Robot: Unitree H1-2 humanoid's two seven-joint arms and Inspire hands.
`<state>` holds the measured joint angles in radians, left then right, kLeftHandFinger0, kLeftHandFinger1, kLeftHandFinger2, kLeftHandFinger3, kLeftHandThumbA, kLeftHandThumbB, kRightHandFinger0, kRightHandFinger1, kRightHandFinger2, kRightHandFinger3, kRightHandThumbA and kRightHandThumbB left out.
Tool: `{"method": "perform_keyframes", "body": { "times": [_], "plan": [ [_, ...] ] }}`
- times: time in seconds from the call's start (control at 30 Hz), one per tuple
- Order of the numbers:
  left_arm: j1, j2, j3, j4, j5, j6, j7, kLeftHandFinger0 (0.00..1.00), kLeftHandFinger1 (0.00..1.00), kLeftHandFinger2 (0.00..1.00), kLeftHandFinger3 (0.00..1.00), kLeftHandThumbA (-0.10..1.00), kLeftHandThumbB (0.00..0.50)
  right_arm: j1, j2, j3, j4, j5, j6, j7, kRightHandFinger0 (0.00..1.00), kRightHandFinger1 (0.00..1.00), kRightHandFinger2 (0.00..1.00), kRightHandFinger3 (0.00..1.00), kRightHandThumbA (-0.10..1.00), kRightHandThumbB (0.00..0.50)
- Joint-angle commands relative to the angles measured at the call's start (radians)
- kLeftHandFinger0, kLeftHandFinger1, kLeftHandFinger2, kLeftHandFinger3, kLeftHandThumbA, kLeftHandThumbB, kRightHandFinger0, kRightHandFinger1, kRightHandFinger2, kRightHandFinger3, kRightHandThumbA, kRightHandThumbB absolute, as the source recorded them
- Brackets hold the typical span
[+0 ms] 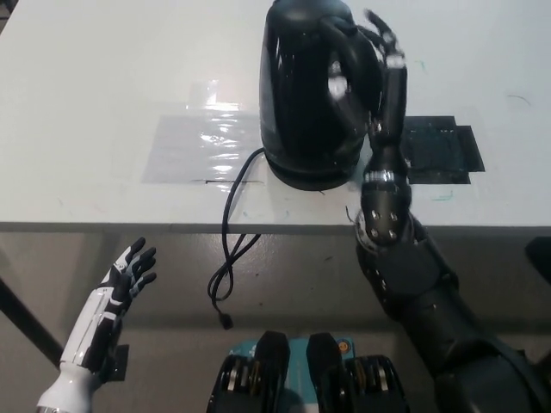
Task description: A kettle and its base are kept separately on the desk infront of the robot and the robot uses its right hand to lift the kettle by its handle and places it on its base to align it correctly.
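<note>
The black kettle [306, 86] stands upright on the white desk [103, 77], sitting on its round base [312, 179]. The base's black cord [231, 258] runs off the desk's front edge and hangs down. My black right hand [383, 60] is at the kettle's handle [355, 60] on its right side; its fingers are blurred and spread upward, no longer wrapped round the handle. My white left hand [116, 297] rests open at the lower left, below the desk edge.
A shiny clear tape patch [202, 142] lies left of the kettle. A black tape patch [441, 151] lies to its right, behind my right forearm. The desk's front edge [129, 226] crosses the picture at mid height.
</note>
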<state>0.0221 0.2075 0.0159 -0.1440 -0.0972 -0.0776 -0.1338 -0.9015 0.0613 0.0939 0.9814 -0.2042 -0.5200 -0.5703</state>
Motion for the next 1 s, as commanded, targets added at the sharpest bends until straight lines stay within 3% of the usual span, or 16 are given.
{"method": "perform_keyframes", "body": {
  "times": [0.0,0.2,0.37,0.63,0.83,0.97],
  "plan": [
    [-0.027,0.013,0.012,-0.030,-0.016,-0.007,-0.013,1.00,1.00,1.00,1.00,0.95,0.058,0.049,-0.040,0.054,0.009,0.029,0.050,0.267,1.00,1.00,1.00,1.00,0.90,0.500],
    [-0.027,0.014,0.014,-0.014,-0.017,-0.031,-0.015,1.00,1.00,1.00,1.00,0.95,0.048,0.123,-0.097,0.056,-0.162,0.088,0.089,0.384,1.00,1.00,1.00,1.00,0.90,0.500],
    [-0.025,0.012,0.013,-0.023,-0.012,-0.017,-0.011,1.00,1.00,1.00,1.00,0.94,0.026,0.158,-0.122,0.058,-0.278,0.094,0.117,0.398,1.00,1.00,1.00,1.00,0.89,0.500],
    [-0.030,0.014,0.013,-0.029,-0.008,-0.005,-0.009,1.00,1.00,1.00,1.00,0.93,0.057,0.194,-0.145,0.051,-0.462,0.083,0.216,0.419,1.00,1.00,1.00,1.00,0.99,0.500],
    [-0.033,0.013,0.016,-0.029,-0.020,0.002,-0.011,1.00,1.00,1.00,1.00,0.91,0.082,0.221,-0.143,0.028,-0.606,0.151,0.259,0.477,1.00,1.00,1.00,1.00,0.90,0.500],
    [-0.028,0.011,0.015,-0.027,-0.019,-0.003,-0.012,1.00,1.00,1.00,1.00,0.88,0.075,0.243,-0.147,0.018,-0.713,0.164,0.284,0.496,1.00,1.00,1.00,1.00,0.93,0.500]
  ]
}}
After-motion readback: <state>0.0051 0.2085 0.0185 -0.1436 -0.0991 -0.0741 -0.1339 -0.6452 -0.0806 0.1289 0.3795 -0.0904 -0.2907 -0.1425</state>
